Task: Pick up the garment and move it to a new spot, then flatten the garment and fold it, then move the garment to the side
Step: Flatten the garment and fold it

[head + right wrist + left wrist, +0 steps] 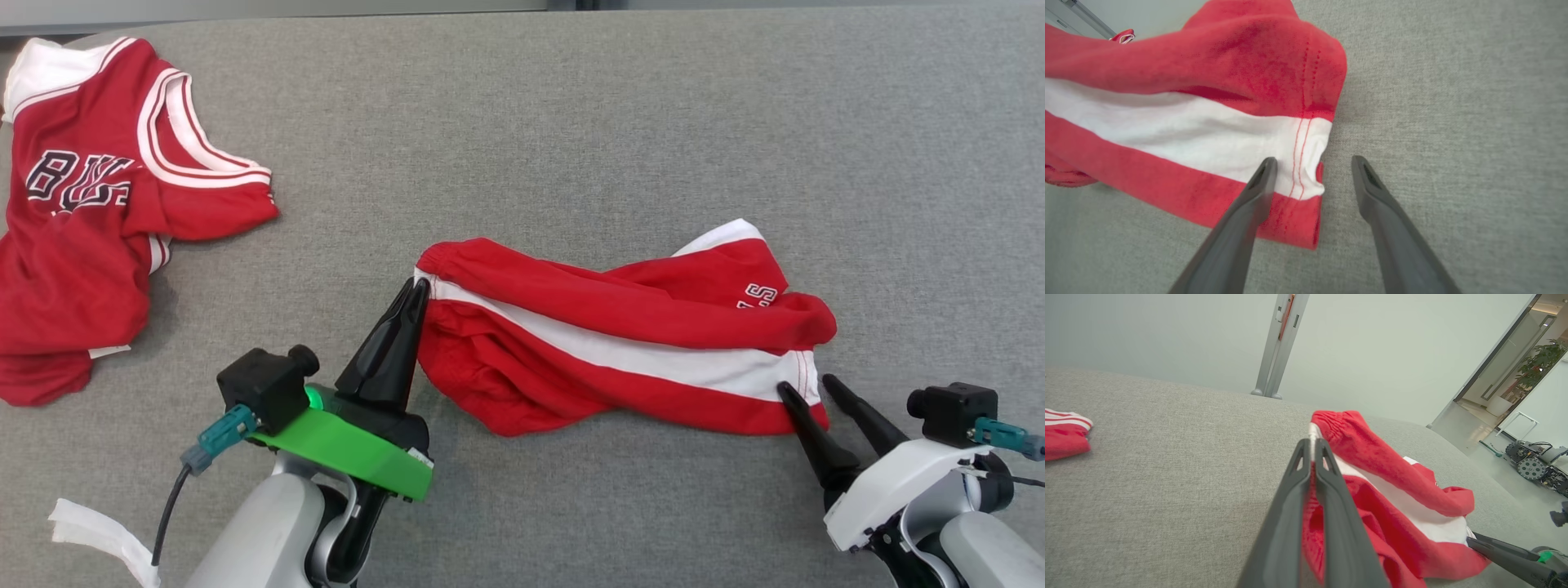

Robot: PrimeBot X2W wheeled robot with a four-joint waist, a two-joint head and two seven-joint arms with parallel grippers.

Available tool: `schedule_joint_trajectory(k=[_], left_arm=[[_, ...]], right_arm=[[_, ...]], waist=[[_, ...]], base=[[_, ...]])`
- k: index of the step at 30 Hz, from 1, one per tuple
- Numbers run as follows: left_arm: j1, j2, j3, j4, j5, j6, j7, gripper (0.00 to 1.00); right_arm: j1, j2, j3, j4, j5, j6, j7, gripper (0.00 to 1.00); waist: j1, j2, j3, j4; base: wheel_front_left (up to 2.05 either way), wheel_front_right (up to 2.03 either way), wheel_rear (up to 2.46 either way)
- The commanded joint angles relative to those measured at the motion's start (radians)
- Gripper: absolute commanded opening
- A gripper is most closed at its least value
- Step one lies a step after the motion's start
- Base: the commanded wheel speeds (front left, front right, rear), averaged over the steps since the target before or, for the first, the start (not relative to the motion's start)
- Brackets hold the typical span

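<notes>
Lying stretched from 9 to 3 o'clock across the middle of the grey padded surface (571,122), the red garment (620,343) with its white stripe looks drawn out lengthwise so that both ends can be worked for flattening; a second red jersey (90,212) sits well apart at 10 o'clock. Left gripper (418,287): jaws clamped tight on the gathered waistband edge at the garment's 9 o'clock end, anchoring it. Right gripper (806,382): jaws spread wide at the 4 o'clock hem corner, one finger over the white stripe, the other over bare surface, gripping nothing.
</notes>
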Motion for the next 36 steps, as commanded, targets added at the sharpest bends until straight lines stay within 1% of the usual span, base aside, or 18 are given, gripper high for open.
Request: schedule_joint_trajectory(k=[1,4,6,9,12,16,18,21,24,27,29,32,36], left_arm=[[-0.014,-0.003,0.006,0.003,0.005,-0.005,-0.003,0.00],[-0.018,-0.004,0.007,0.006,0.010,-0.006,-0.003,0.00],[-0.021,-0.003,0.006,0.006,0.015,-0.007,-0.003,0.00],[-0.022,0.002,0.003,0.000,0.018,-0.007,-0.003,0.00],[-0.020,0.014,-0.011,-0.010,0.014,-0.007,-0.003,0.00],[-0.036,0.036,-0.047,-0.045,-0.022,-0.006,-0.004,0.00],[-0.054,0.052,-0.083,-0.078,-0.053,-0.007,-0.003,0.00],[-0.099,0.078,-0.117,-0.133,-0.127,-0.006,0.004,0.00],[-0.171,0.102,-0.147,-0.179,-0.204,-0.006,0.033,0.00],[-0.304,0.120,-0.181,-0.210,-0.269,-0.007,0.078,0.00],[-0.407,0.125,-0.195,-0.203,-0.311,-0.007,0.106,0.00],[-0.582,0.114,-0.205,-0.148,-0.346,-0.007,0.125,0.00],[-0.824,0.072,-0.211,-0.028,-0.339,-0.007,0.076,0.00]], right_arm=[[-0.017,0.000,0.015,0.010,0.021,0.000,0.009,0.00],[-0.029,-0.022,0.045,0.018,0.043,0.000,-0.012,0.00],[-0.029,-0.033,0.044,0.010,0.057,0.000,-0.047,0.00],[-0.014,-0.061,0.035,-0.017,0.063,0.000,-0.097,0.00],[0.017,-0.094,0.004,-0.065,0.070,0.000,-0.133,0.00],[0.073,-0.131,-0.090,-0.164,0.083,0.000,-0.157,0.00],[0.106,-0.145,-0.146,-0.232,0.092,0.000,-0.162,0.00],[0.138,-0.161,-0.227,-0.337,0.112,0.000,-0.165,0.00],[0.131,-0.163,-0.289,-0.412,0.145,0.000,-0.167,0.00],[0.053,-0.182,-0.338,-0.449,0.182,0.000,-0.145,0.00],[-0.031,-0.193,-0.346,-0.440,0.215,0.000,-0.123,0.00],[-0.210,-0.210,-0.343,-0.372,0.235,0.000,-0.099,0.00],[-0.479,-0.191,-0.330,-0.244,0.208,0.000,-0.120,0.00]], waist=[[0.0000,0.0000,0.004,0.004],[0.0000,0.0000,0.005,0.007],[0.0000,0.0000,0.003,0.007],[0.0000,0.0000,-0.005,0.003],[0.0000,0.0000,-0.022,-0.005],[0.0000,0.0000,-0.046,-0.017],[0.0000,0.0000,-0.053,-0.023],[0.0000,0.0000,-0.058,-0.041],[0.0000,0.0000,-0.051,-0.059],[0.0000,0.0000,-0.022,-0.092],[0.0000,0.0000,0.007,-0.122],[0.0000,0.0000,0.064,-0.175],[0.0000,0.0000,0.152,-0.242]], base=[[0.00,0.00,0.00],[0.00,0.00,0.00],[0.00,0.00,0.00],[0.00,0.00,0.00],[0.00,0.00,0.00],[0.00,0.00,0.00],[0.00,0.00,0.00],[0.00,0.00,0.00],[0.00,0.00,0.00],[0.00,0.00,0.00],[0.00,0.00,0.00],[0.00,0.00,0.00],[0.00,0.00,0.00]])
